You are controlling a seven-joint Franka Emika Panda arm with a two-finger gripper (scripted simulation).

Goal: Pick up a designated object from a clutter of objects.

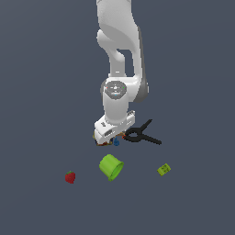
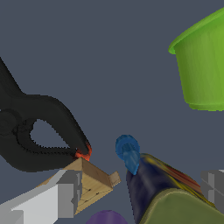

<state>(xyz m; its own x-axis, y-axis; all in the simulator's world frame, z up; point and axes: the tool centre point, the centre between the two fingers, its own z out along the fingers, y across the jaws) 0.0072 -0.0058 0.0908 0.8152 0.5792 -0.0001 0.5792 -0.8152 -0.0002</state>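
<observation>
In the wrist view the tool (image 2: 140, 197) stands released, its fingers (image 2: 65, 194) straddling the can (image 2: 170, 197), the tan box (image 2: 94, 183) and the purple cup (image 2: 107, 217). The tiny blue object (image 2: 127, 152) lies just beyond, against the can's end. Farther off lie the black clamp (image 2: 39, 131) and the lime green cup (image 2: 203, 65).

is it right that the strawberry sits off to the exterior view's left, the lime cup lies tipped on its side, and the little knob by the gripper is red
Not quite: the knob is blue, as the wrist view shows. The rest holds: the strawberry sits at the exterior view's left and the lime cup lies on its side, near the gripper.
</observation>
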